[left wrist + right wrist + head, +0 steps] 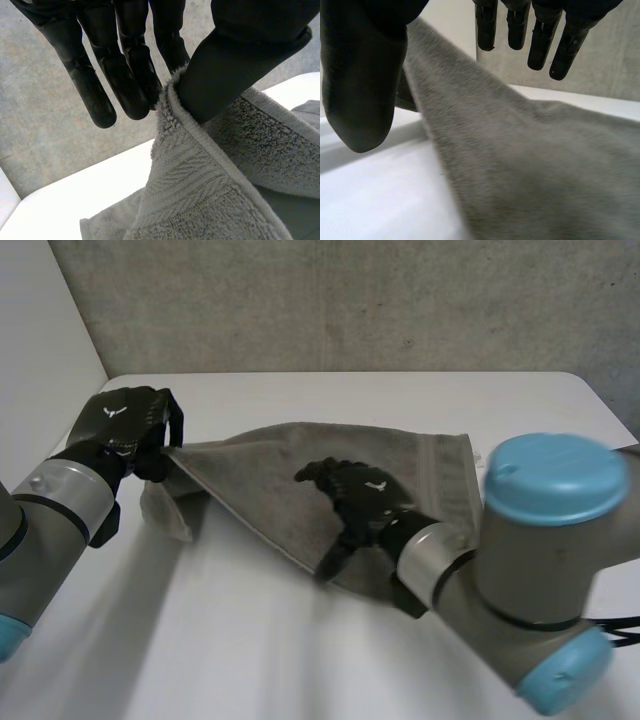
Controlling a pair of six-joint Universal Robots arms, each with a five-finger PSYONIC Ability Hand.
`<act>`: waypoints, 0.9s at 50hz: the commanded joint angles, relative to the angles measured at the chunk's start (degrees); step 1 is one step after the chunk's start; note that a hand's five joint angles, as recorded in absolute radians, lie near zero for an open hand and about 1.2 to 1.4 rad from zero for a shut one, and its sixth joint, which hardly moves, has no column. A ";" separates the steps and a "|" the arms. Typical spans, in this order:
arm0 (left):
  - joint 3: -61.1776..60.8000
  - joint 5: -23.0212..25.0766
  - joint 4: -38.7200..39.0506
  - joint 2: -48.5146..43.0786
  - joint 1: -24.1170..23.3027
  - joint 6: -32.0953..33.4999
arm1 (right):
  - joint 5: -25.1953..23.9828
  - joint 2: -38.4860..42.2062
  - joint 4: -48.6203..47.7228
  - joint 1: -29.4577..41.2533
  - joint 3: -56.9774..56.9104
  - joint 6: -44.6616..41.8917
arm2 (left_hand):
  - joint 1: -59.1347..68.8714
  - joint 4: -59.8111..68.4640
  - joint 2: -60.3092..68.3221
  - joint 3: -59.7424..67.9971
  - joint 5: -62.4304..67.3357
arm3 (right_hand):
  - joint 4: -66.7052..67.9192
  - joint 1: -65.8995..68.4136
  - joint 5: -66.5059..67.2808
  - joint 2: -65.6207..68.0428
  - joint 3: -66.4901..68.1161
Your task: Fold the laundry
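A grey towel (pixel 260 480) lies partly spread on the white table (pixel 300 660), with one corner lifted toward the left. My left hand (pixel 125 425) holds that raised corner. In the left wrist view its thumb (pixel 240 60) pinches the towel's hemmed edge (pixel 172 107) against the fingers (pixel 135 85). My right hand (pixel 350 495) hovers over the middle of the towel, near its front edge. In the right wrist view the fingers (pixel 520 25) are straight and the thumb (pixel 360 90) stands apart, with the towel (pixel 530 170) sloping below the palm and nothing gripped.
A grey concrete wall (pixel 350 300) runs behind the table's far edge, and a white panel (pixel 40 340) stands at the far left. Bare tabletop stretches in front of the towel and along the far side (pixel 400 400).
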 commanded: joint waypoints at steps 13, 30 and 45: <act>1.27 -0.42 -0.16 -0.10 -0.62 -4.80 | 12.30 18.26 -6.92 7.64 -9.46 1.71 | 12.45 10.18 10.24 10.27 11.74 | -5.41 -3.50 -3.67 -4.61 -4.00; 1.62 -0.24 -0.24 0.16 2.98 -7.36 | 18.46 12.82 -15.79 -3.94 -0.51 -7.49 | 12.45 10.18 10.24 10.27 11.74 | 16.35 18.26 18.09 17.14 17.75; 0.48 0.11 -0.24 -1.07 6.06 -7.27 | 5.99 -1.24 -15.44 -21.01 16.80 -12.88 | 12.45 10.18 10.24 10.27 11.74 | 30.98 32.89 32.72 31.78 32.39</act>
